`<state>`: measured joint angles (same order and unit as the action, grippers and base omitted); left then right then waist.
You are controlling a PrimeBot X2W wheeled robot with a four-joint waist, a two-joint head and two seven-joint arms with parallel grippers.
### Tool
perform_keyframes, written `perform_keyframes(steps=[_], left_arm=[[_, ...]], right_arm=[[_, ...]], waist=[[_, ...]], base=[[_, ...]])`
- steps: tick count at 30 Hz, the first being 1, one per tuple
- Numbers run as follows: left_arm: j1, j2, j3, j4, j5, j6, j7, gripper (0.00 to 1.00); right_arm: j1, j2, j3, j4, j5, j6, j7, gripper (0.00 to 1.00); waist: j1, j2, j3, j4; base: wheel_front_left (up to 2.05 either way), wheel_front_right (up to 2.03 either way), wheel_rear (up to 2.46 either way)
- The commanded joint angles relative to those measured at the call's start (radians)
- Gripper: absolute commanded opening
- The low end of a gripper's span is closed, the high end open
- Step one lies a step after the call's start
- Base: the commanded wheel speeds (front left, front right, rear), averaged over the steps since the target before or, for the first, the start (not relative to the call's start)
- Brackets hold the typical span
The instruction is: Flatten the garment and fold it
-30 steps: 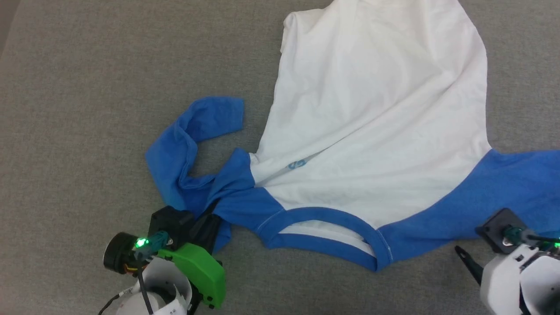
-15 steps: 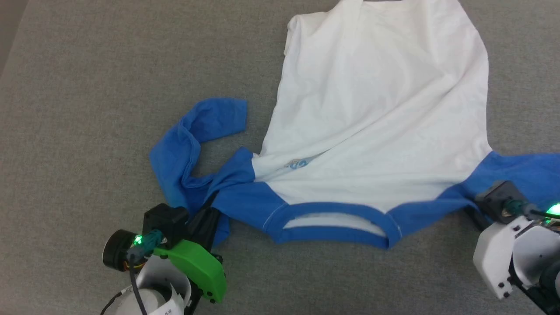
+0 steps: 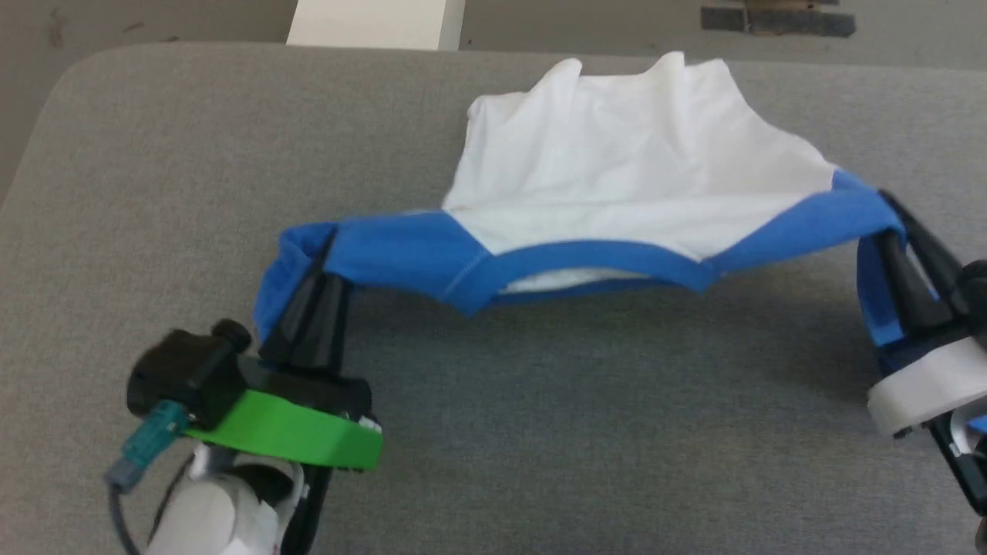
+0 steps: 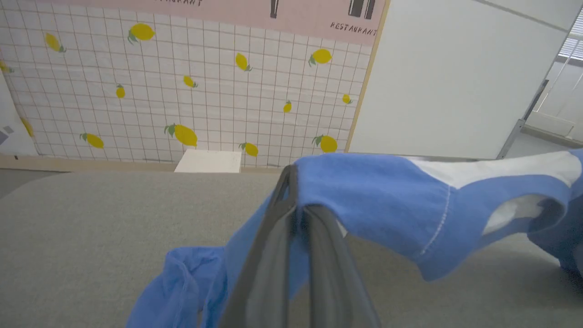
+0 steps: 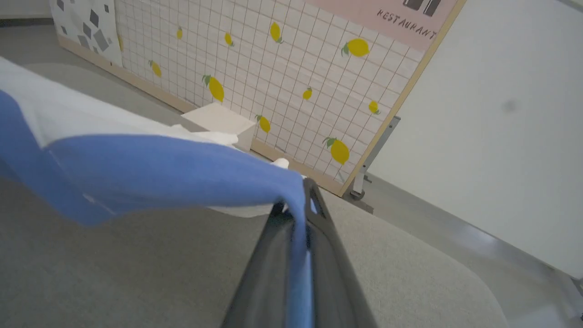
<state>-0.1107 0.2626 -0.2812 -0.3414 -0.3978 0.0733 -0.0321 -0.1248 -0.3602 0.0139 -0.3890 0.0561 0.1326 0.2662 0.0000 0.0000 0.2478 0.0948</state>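
The garment (image 3: 632, 169), a white T-shirt with blue shoulders, sleeves and collar, hangs stretched between my two grippers above the grey table (image 3: 154, 193). My left gripper (image 3: 328, 239) is shut on its blue left shoulder; the left sleeve droops beside the fingers. On the right, my right gripper (image 3: 887, 204) is shut on the blue right shoulder, with the sleeve hanging down past its fingers. The white body slopes back and its far end rests on the table. In the left wrist view the blue cloth (image 4: 364, 196) drapes over my closed left gripper (image 4: 291, 182). The right wrist view shows blue cloth (image 5: 159, 173) pinched in my right gripper (image 5: 300, 191).
A white box (image 3: 378, 23) stands beyond the table's far edge, in front of a lemon-patterned wall panel (image 4: 182, 91). The table's rounded far left corner (image 3: 85, 69) is in the head view. A dark object (image 3: 779, 19) lies on the floor at the back right.
My right gripper has shut on the blue right shoulder. Both grippers have lifted the garment's collar end off the table and pulled it taut. The head view has tilted up.
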Motion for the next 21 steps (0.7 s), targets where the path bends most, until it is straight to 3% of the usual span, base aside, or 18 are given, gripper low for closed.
perform_keyframes(steps=[1,6,12,21], left_arm=[[-0.038,0.008,0.013,-0.026,0.001,0.011,-0.002,0.0],[-0.142,0.022,0.045,-0.12,0.001,0.021,0.046,0.0],[-0.299,0.076,0.082,-0.2,0.006,0.012,0.154,0.0],[-0.489,0.11,0.104,-0.236,-0.026,0.022,0.328,0.0]], right_arm=[[-0.037,0.007,-0.008,-0.027,-0.011,-0.002,-0.007,0.0],[-0.138,0.011,-0.008,-0.11,-0.008,-0.002,0.015,0.0],[-0.305,-0.032,0.013,-0.181,0.011,-0.002,0.073,0.0],[-0.499,-0.054,0.059,-0.159,0.1,-0.002,0.182,0.0]], waist=[[0.0,0.0,-0.045,-0.035],[0.0,0.0,-0.065,-0.047],[0.0,0.0,-0.083,-0.054],[0.0,0.0,-0.068,-0.053]], base=[[0.0,0.0,0.0],[0.0,0.0,0.0],[0.0,0.0,0.0],[0.0,0.0,0.0]])
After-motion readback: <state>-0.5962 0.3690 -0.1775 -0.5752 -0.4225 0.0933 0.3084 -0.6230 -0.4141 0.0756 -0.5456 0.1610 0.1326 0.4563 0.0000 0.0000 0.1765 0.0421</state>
